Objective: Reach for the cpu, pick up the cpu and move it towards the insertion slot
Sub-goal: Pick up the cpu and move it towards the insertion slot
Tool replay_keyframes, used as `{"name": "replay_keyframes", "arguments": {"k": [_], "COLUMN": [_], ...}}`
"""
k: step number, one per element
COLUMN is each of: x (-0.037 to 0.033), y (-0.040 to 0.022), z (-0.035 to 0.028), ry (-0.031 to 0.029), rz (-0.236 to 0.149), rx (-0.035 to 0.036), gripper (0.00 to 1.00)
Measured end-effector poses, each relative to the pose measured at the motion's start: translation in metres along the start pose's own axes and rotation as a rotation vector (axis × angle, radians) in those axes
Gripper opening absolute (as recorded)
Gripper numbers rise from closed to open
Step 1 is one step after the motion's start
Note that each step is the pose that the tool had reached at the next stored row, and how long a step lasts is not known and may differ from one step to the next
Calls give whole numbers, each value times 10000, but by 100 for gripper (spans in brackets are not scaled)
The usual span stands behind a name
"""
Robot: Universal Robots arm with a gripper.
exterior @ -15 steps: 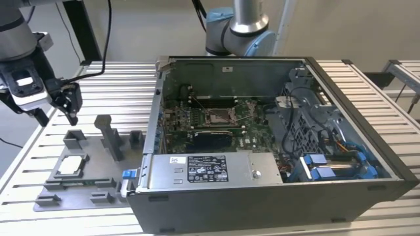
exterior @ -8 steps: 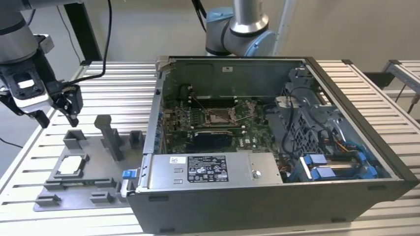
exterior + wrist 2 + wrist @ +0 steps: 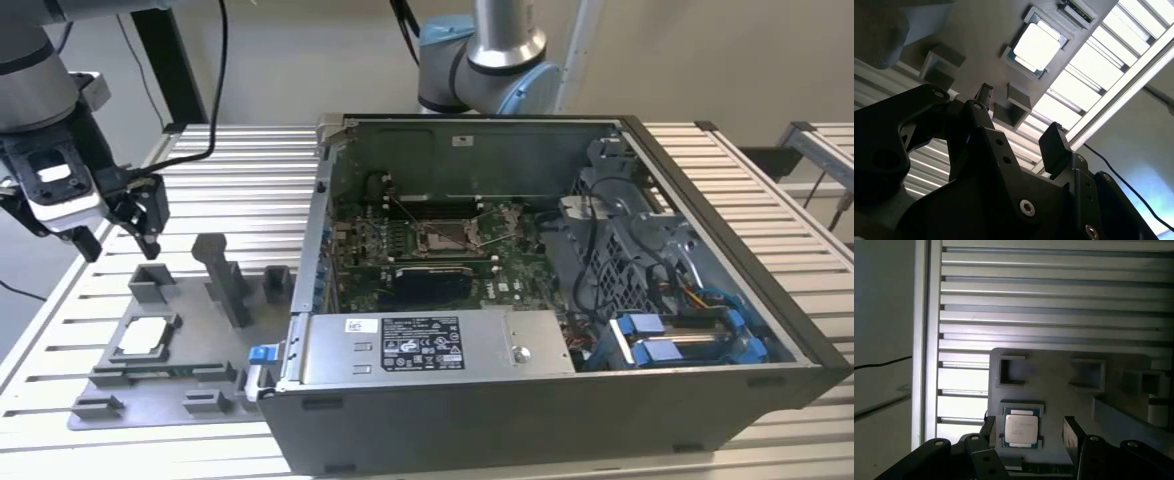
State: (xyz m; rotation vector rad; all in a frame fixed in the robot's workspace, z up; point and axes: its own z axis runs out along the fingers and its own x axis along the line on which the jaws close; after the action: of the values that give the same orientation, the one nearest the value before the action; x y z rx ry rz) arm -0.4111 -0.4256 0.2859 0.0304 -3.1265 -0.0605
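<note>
Cpu [image 3: 1021, 426] top showing smooth silvery metal, glaring pale. Fixture [image 3: 1054, 370] looking like matt grey plastic. Worktop [image 3: 240, 170] showing ribbed bare-metal slats, catching light. Claw [image 3: 120, 240] looking matt black, screw heads [image 3: 1027, 208] glinting. Slot [image 3: 445, 238] frame shining metallic. Case [image 3: 534, 420] showing dull grey sheet metal.

**Arm, exterior view.** On the far side, a polished silver tube [image 3: 505, 25] meets a grey joint housing [image 3: 487, 85] with a light-blue end cap [image 3: 445, 32]. At the exterior view's left, a grey cylindrical wrist link [image 3: 30, 65] carries the gripper [image 3: 120, 247], whose black body bears a white panel [image 3: 56, 175]. A thin black cable [image 3: 220, 70] hangs beside the link.

**Gripper, both wrist views.** The fingers [image 3: 1072, 435] are matt black with flat rectangular pads. They sit on angular linkage plates, one fastened with a silver hex-socket screw [image 3: 1027, 207].
</note>
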Motion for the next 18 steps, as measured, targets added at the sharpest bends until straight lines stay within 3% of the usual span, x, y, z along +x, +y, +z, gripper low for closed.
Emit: {"name": "replay_keyframes", "arguments": {"k": [18], "x": [0], "y": [-18], "z": [33], "ry": [0], "rz": [0], "rx": [2], "gripper": [100]}}
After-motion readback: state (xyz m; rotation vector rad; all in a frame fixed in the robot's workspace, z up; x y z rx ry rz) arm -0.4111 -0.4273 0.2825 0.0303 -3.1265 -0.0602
